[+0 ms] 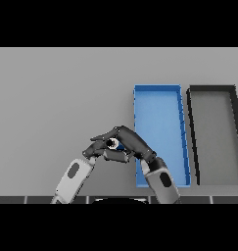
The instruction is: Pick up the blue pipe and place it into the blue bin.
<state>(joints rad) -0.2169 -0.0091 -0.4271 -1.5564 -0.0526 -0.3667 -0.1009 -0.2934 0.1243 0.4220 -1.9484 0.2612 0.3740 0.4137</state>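
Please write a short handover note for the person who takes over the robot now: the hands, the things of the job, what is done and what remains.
Right hand: fingers curled round the blue pipe, of which only a little shows, just left of the blue bin.
Left hand: low beside the right hand; whether its fingers are open or shut cannot be told.
Blue bin: nothing seen inside. A black bin stands to its right.
Done: the pipe is grasped.
Left: carry it over the blue bin's left wall and release it inside.
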